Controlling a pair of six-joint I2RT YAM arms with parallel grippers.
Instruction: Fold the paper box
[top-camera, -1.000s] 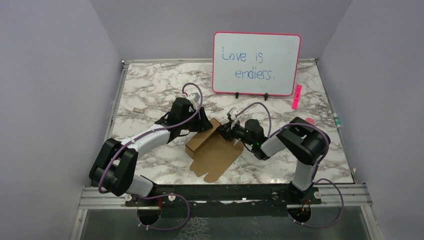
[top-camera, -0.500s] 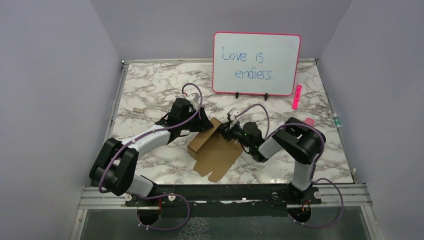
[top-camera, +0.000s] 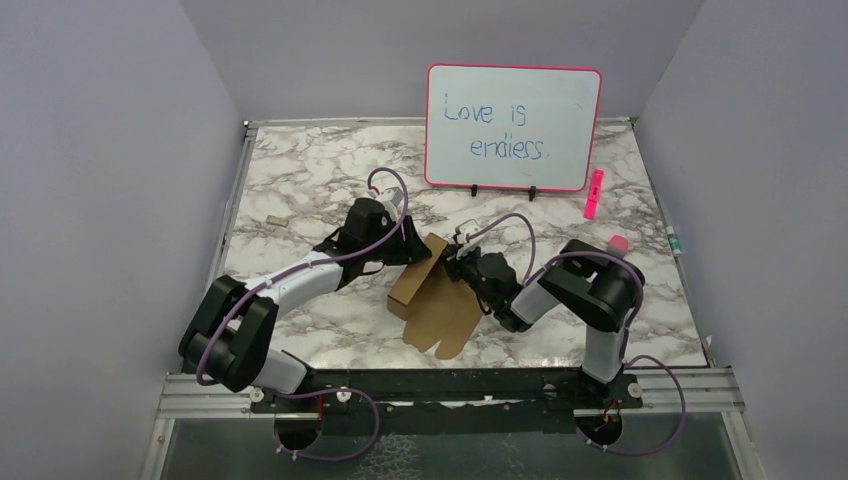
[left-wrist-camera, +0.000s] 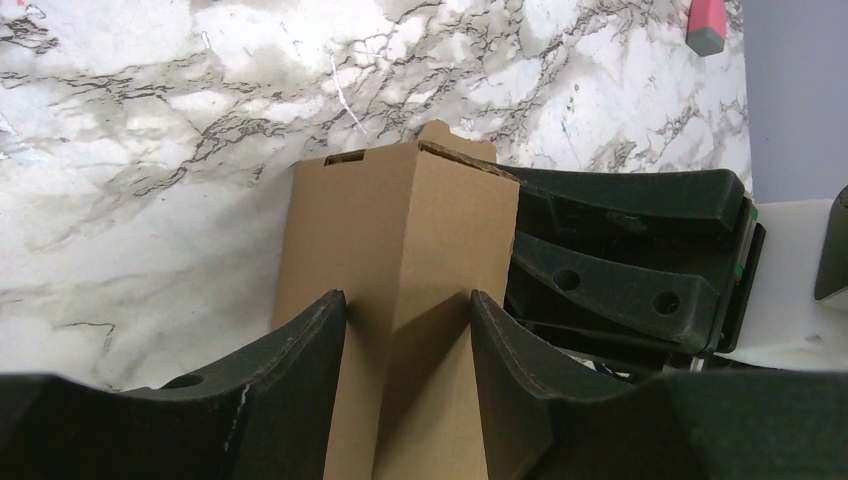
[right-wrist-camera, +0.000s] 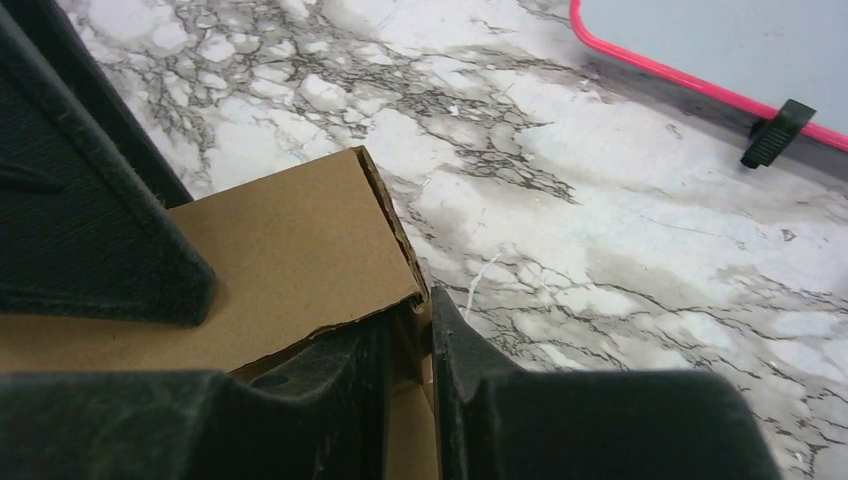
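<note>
Marble table (top-camera: 300, 170): the paper box (top-camera: 435, 300) is clamped by the half-open left claw (left-wrist-camera: 408, 300), its wall pinched by the near-closed right claw (right-wrist-camera: 412, 310); squaring seems underway, and flap tucking is likely called for next.

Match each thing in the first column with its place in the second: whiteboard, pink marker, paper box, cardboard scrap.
Things
1 whiteboard
2 pink marker
3 paper box
4 cardboard scrap

Places
a near the left edge of the table
b in the middle, partly folded
c standing upright at the far edge
d lying just right of the whiteboard

Pairs: 1-c; 2-d; 3-b; 4-a
</note>
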